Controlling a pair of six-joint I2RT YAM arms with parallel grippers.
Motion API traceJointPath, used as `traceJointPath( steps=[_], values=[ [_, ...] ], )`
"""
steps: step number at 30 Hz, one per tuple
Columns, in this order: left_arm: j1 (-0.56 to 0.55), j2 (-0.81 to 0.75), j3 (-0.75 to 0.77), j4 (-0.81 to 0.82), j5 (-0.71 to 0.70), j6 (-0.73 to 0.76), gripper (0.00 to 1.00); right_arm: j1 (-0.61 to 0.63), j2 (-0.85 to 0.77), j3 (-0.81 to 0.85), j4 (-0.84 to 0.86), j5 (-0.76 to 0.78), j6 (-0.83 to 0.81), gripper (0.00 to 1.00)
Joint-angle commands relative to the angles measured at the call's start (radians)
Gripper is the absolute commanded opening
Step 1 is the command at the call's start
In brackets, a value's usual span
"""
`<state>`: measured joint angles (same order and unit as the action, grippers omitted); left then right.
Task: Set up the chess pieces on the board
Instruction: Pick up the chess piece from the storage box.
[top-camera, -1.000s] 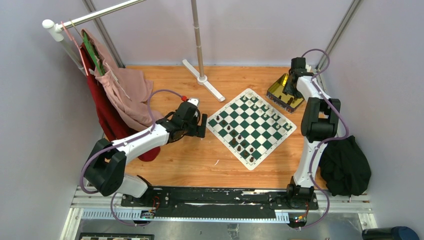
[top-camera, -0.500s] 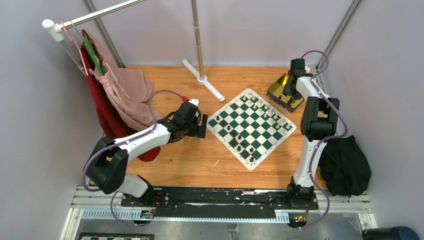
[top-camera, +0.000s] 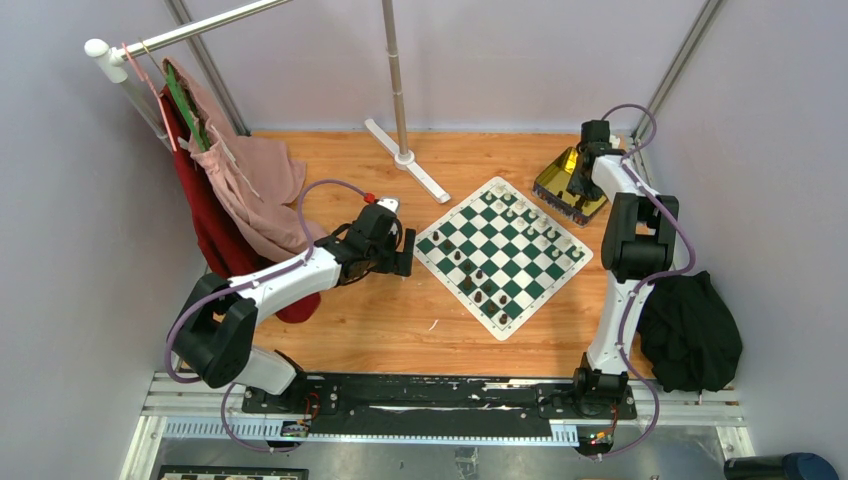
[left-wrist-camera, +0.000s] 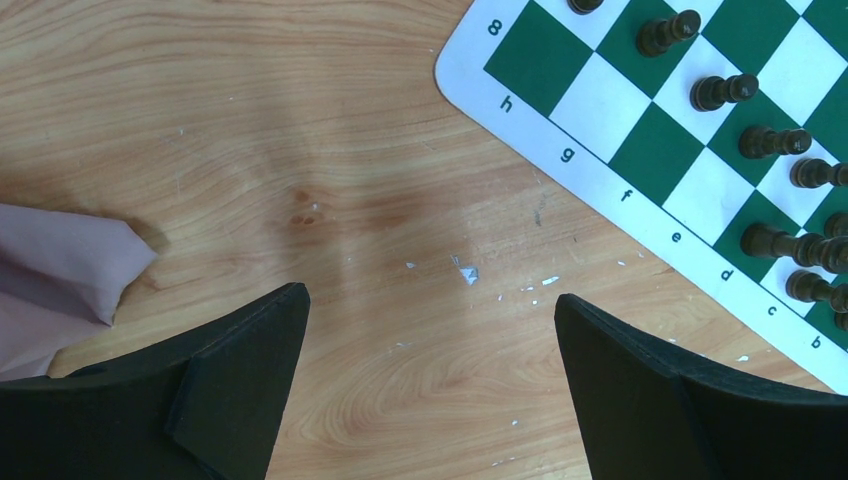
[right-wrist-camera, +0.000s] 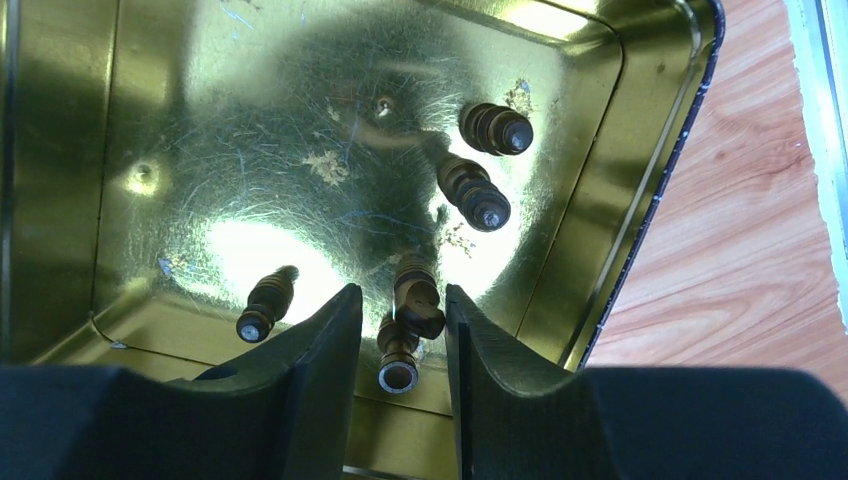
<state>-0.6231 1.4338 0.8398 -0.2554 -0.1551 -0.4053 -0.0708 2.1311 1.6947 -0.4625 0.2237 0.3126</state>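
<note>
The board (top-camera: 515, 262) lies at an angle on the wooden table. Dark chess pieces (top-camera: 480, 285) stand along its near-left side and white ones (top-camera: 530, 225) along its far-right side. My right gripper (top-camera: 578, 185) reaches down into the gold tin (top-camera: 556, 180). In the right wrist view several dark pieces lie on the tin's floor (right-wrist-camera: 250, 120). Two of them (right-wrist-camera: 418, 295) (right-wrist-camera: 398, 365) lie between my right gripper's (right-wrist-camera: 400, 300) narrowly parted fingers, with a gap still showing on the left side. My left gripper (left-wrist-camera: 430, 300) hangs wide open and holds nothing over bare wood beside the board's corner (left-wrist-camera: 520, 60).
A clothes rack with pink and red garments (top-camera: 240, 190) fills the left side, and a pink hem (left-wrist-camera: 50, 270) lies near my left fingers. A pole stand (top-camera: 405, 157) rises behind the board. A black cloth (top-camera: 690, 330) lies at the right edge.
My right gripper's jaws have drawn closer together around the pieces in the tin. The left arm has not moved.
</note>
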Motion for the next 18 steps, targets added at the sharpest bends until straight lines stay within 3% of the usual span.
traceJointPath(
  steps=[1,7,11,18],
  values=[
    [0.008,0.005,0.016,0.019,0.014,-0.014,1.00,-0.018,0.009,-0.027,-0.008,-0.014,-0.012,0.39],
    [0.008,0.003,0.015,0.019,0.017,-0.021,1.00,-0.018,-0.004,-0.039,-0.001,-0.012,-0.014,0.26],
    [0.007,-0.002,0.012,0.019,0.017,-0.027,1.00,-0.019,-0.016,-0.042,0.002,-0.004,-0.022,0.12],
    [0.008,-0.038,-0.009,0.018,0.013,-0.036,1.00,-0.019,-0.048,-0.033,0.001,0.012,-0.038,0.05]
  ],
)
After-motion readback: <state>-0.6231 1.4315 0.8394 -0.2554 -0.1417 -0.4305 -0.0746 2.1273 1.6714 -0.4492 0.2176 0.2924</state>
